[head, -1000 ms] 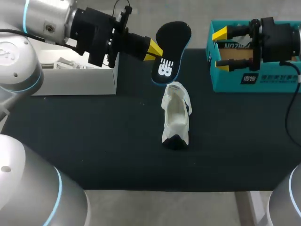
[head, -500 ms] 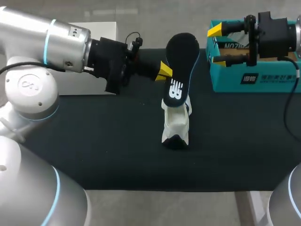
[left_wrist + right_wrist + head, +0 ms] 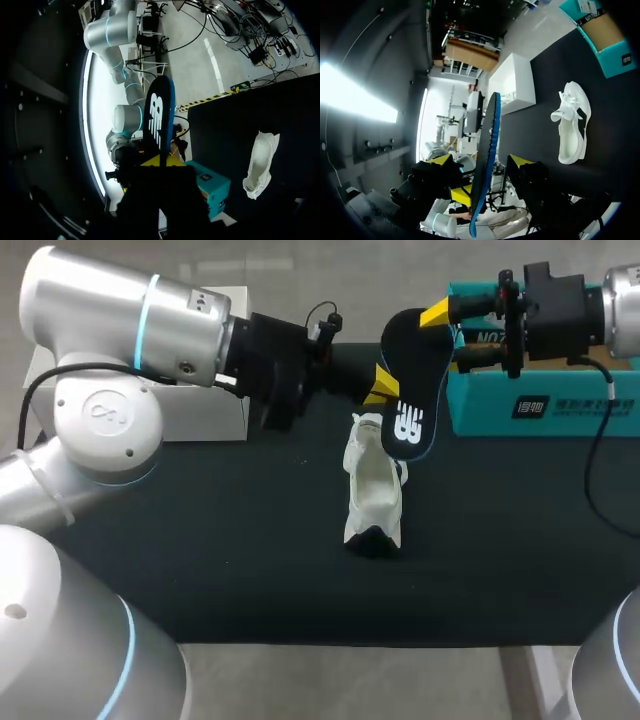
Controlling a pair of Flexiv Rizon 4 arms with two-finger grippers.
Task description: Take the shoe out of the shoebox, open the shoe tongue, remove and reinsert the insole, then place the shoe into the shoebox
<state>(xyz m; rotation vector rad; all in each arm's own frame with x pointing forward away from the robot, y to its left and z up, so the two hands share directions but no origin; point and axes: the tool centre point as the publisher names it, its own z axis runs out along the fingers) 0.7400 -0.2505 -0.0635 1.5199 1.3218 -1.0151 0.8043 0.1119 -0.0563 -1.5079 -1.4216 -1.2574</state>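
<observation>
One insole (image 3: pixel 410 400) | left end effector (image 3: pixel 381 387) gripping it | right end effector (image 3: pixel 445 337) open

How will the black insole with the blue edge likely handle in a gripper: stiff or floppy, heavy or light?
Probably fairly stiff: the black insole with the blue edge, pinched at one side by the left gripper, stands out with only a slight curve. Edge-on in the right wrist view it looks thin, so likely light, and bendable under a hard squeeze.

A black table (image 3: pixel 200 540) carries a white box (image 3: pixel 205 422) at its far left.
</observation>
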